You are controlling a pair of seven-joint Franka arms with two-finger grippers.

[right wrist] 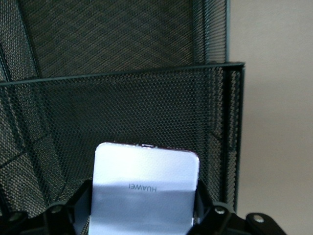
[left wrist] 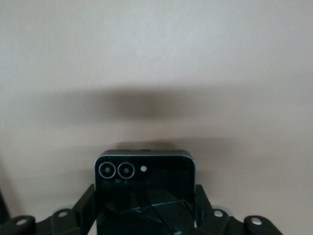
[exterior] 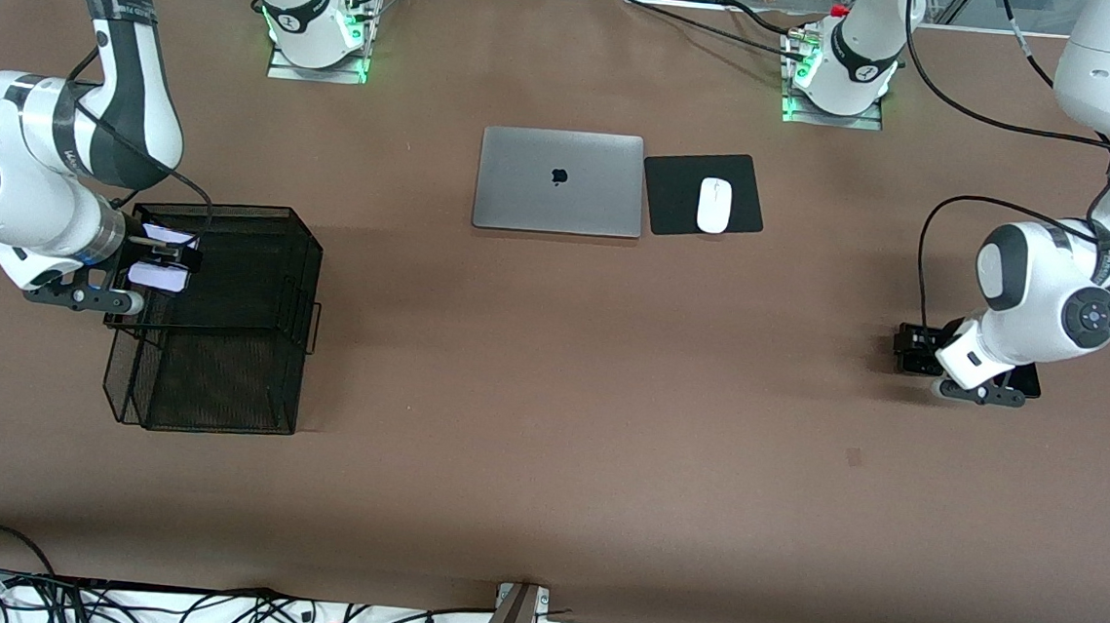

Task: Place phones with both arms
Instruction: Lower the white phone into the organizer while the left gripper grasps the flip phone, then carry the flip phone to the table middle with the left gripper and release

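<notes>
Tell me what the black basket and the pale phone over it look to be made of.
Basket: black metal wire mesh, seemingly; the table shows through its fine woven grid. Pale-lilac phone, held by the right gripper: smooth satin back, plastic or glass, with a soft, even sheen.

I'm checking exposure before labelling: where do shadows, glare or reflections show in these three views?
Front view: even light, soft shadows beside the mesh basket and under the left gripper. Left wrist view: a broad dark shadow band on the table, and the black phone mirrors the fingers. Right wrist view: the pale-lilac phone looks bright, its lettering readable.
</notes>
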